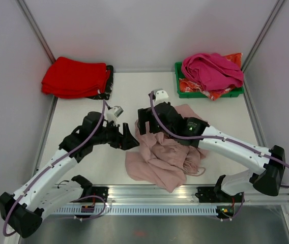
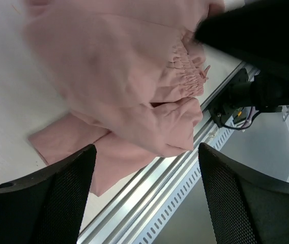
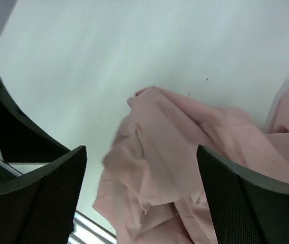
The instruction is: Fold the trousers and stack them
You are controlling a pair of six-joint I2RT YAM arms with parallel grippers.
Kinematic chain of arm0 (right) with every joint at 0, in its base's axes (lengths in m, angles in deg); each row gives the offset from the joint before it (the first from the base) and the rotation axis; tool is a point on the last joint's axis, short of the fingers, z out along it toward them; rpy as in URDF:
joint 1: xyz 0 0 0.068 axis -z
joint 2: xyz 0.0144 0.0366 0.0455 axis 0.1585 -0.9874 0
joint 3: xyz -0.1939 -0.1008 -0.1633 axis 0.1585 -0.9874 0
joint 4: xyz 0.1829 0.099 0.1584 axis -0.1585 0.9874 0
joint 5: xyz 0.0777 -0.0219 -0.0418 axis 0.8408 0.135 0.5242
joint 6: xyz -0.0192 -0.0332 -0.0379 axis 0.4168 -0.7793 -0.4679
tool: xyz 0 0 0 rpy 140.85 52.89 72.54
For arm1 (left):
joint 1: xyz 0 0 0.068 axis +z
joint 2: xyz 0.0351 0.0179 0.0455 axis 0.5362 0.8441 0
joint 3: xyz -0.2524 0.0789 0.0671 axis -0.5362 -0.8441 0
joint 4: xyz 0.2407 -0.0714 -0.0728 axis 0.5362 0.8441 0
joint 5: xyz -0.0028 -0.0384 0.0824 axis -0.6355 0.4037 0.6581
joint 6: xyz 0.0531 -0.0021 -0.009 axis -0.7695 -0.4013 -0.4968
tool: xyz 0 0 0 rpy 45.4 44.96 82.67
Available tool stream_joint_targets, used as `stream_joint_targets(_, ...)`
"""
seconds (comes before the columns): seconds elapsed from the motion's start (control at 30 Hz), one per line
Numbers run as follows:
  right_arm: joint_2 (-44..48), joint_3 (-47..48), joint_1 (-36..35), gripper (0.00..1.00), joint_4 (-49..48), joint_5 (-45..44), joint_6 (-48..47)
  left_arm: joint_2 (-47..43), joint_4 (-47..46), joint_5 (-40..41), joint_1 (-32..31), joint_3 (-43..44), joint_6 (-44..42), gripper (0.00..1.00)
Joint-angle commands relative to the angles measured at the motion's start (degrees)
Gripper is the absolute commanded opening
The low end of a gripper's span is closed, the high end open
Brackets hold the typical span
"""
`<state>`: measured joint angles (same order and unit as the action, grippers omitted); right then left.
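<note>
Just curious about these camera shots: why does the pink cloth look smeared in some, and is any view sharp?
Top external view: evenly lit, sharp, the trousers crisp with soft shadows. Left wrist view: upper fabric smeared, probably by motion; the gathered waistband is clearer. Right wrist view: the cloth's left edge is blurred, the rest fairly sharp.
</note>
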<state>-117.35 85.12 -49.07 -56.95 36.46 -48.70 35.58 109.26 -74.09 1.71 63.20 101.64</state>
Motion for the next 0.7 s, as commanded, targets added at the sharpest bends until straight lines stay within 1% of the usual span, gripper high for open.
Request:
stream_joint_targets(0.0,1.16,6.01,2.55,0.98,8.04,-6.50,-1.72,0.15,-10.36,4.46,-4.34,-3.97,5.11,0.86)
stream_joint_targets(0.03,2.31,5.93,3.52,0.98,9.54,-6.34,-1.37,-0.20,-10.99,6.82,-6.70,-4.33,5.55,0.86)
stream_joint_targets(0.07,3.71,4.71,5.70,0.98,11.03,-6.25,0.55,-0.55,-11.25,7.89,-7.77,-4.42,5.64,0.86)
stream_joint_targets(0.13,9.50,1.90,8.17,0.98,14.29,-4.24,2.93,-0.12,-10.73,11.74,-9.87,-3.89,5.73,0.86)
stream_joint_targets(0.17,11.87,-1.94,9.58,0.98,15.52,-3.70,4.25,0.49,-10.38,12.89,-10.23,-3.11,5.64,0.86)
stream_joint_targets(0.2,16.60,-4.24,9.85,0.98,16.05,-3.18,7.48,1.37,-9.94,14.12,-11.11,-2.49,5.55,0.86)
stream_joint_targets(0.23,18.90,-6.35,9.94,0.98,16.58,-3.00,9.51,3.55,-8.37,17.62,-11.64,-1.96,5.90,0.86)
stream_joint_targets(0.27,21.19,-10.64,10.03,0.98,17.89,-2.21,11.62,4.70,-7.75,19.13,-11.99,-1.00,6.42,0.86)
stream_joint_targets(0.3,25.22,-13.03,9.94,0.98,18.86,-1.94,16.60,6.02,-7.04,20.97,-12.43,-0.64,7.74,0.86)
stream_joint_targets(0.33,26.82,-15.23,10.03,0.97,19.57,-1.42,19.09,8.47,-7.04,22.65,-12.52,-0.46,8.10,0.86)
stream_joint_targets(0.37,28.49,-20.21,9.94,0.96,20.36,0.24,21.29,9.80,-7.39,23.18,-12.61,-0.29,8.27,0.86)
stream_joint_targets(0.4,31.21,-22.87,9.94,0.96,20.37,1.21,25.31,10.86,-7.48,24.58,-12.78,-0.11,9.06,0.86)
stream_joint_targets(0.43,32.45,-25.42,10.03,0.96,19.84,2.18,27.01,13.22,-7.56,25.03,-12.79,0.15,9.24,0.86)
stream_joint_targets(0.47,33.77,-30.49,9.94,0.96,17.58,3.67,28.41,14.29,-7.57,25.04,-12.87,0.85,9.07,0.86)
stream_joint_targets(0.5,36.04,-32.98,10.03,0.96,15.81,3.86,30.43,15.17,-7.39,26.78,-12.87,1.29,8.89,0.86)
stream_joint_targets(0.53,37.02,-37.18,10.03,0.92,12.14,3.60,31.41,16.74,-7.04,27.05,-12.87,1.99,8.63,0.86)
stream_joint_targets(0.6,38.61,-40.46,9.94,0.91,8.26,1.84,32.64,17.63,-6.86,27.32,-12.87,2.44,7.75,0.85)
stream_joint_targets(0.63,38.44,-42.83,10.03,0.90,4.58,1.05,33.34,18.07,-7.21,27.06,-12.87,2.61,7.66,0.85)
stream_joint_targets(0.67,36.79,-43.55,10.03,0.90,2.98,0.96,33.35,18.08,-7.65,26.53,-12.87,2.53,7.14,0.85)
